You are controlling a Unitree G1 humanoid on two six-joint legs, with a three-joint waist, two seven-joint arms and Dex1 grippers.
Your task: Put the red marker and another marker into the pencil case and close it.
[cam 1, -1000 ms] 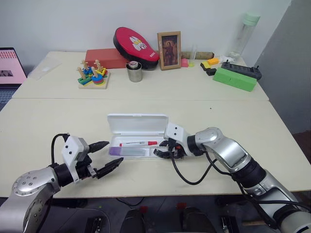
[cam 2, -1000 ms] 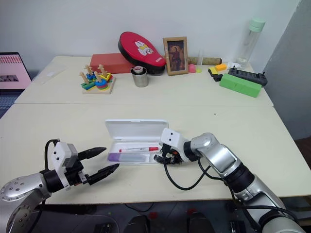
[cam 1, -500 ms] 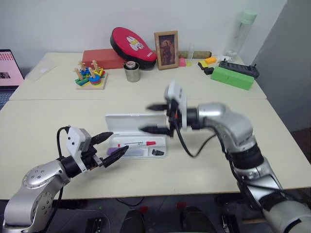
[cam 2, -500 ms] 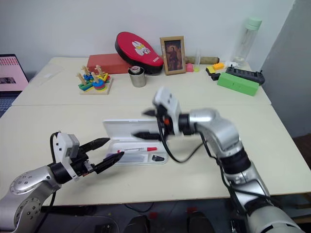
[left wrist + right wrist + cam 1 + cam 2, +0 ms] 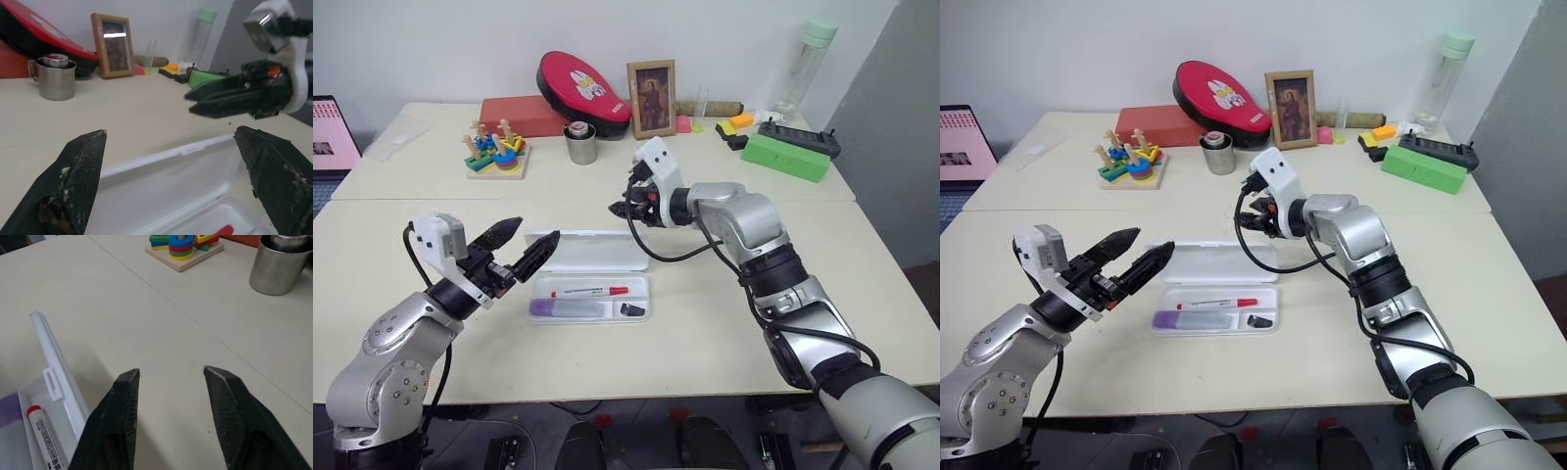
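Pencil case (image 5: 590, 279) lying open mid-table, red marker (image 5: 592, 291) and lavender marker (image 5: 570, 307) inside, lid back; left gripper (image 5: 522, 248) spread beside lid, right gripper (image 5: 625, 201) part-open, empty, beyond it, apparently placed for closing.

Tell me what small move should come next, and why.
Probably bring the right gripper down behind the raised lid and push it shut. The red marker and lavender marker already lie in the pencil case, which stands open; neither gripper holds anything.

red marker (image 5: 43, 436), "WHITEBOARD" on barrel
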